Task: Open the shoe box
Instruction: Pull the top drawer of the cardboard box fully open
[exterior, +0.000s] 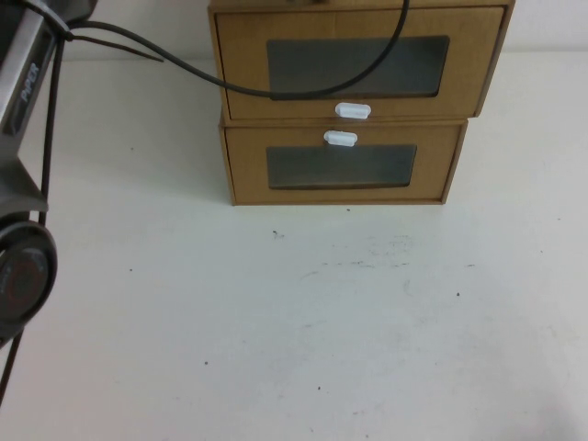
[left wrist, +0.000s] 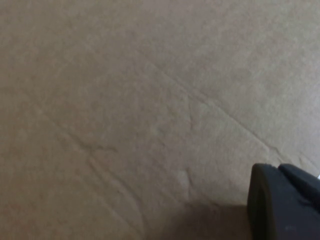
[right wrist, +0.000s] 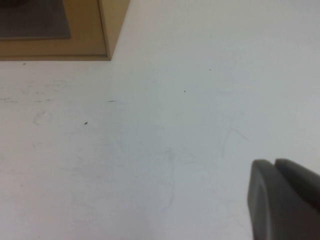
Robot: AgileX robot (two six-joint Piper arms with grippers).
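The upper box (exterior: 358, 60) is running off the top edge of the high view, hiding its top. The left arm (exterior: 23, 184) is being cropped at the left edge, and its cable (exterior: 276, 93) is leaving past the top. The left gripper (left wrist: 285, 202) is showing only as a dark corner piece against brown cardboard (left wrist: 125, 100); I cannot tell which box that is. The right gripper (right wrist: 282, 200), closed and mostly cropped, is hanging over the bench (right wrist: 175, 150) near the lower box (right wrist: 50, 35), itself cut off.
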